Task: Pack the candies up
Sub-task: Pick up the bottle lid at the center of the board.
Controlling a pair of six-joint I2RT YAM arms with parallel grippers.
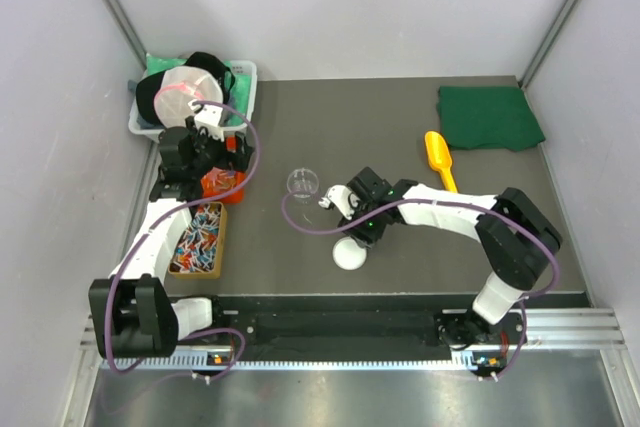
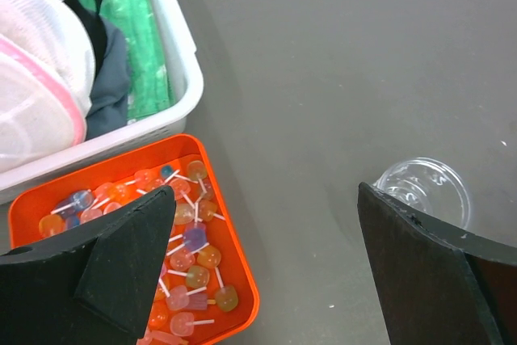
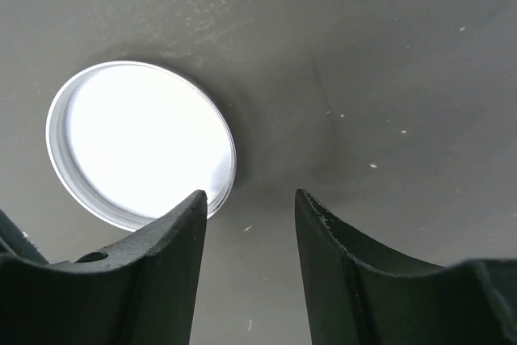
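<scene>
The candies (image 1: 197, 239), small wrapped sweets in red, blue and white, fill a wooden box at the left. A clear jar (image 1: 303, 183) stands open mid-table and also shows in the left wrist view (image 2: 426, 191). Its white lid (image 1: 349, 254) lies flat near the front. An orange scoop (image 1: 440, 159) lies at the right. My left gripper (image 1: 222, 160) is open and empty over the edge of an orange tray (image 2: 242, 260); in its wrist view (image 2: 262, 199) part of the tray and bare table lie between the jaws. My right gripper (image 1: 352, 230) hovers open and empty beside the lid (image 3: 141, 143); its jaws (image 3: 249, 195) stand apart over bare table.
The orange tray (image 1: 226, 187) holds several lollipops (image 2: 184, 244). A white basket (image 1: 243, 87) with a cap, a mesh bag and green packs stands at the back left. A folded green cloth (image 1: 488, 115) lies at the back right. Grey walls close in both sides.
</scene>
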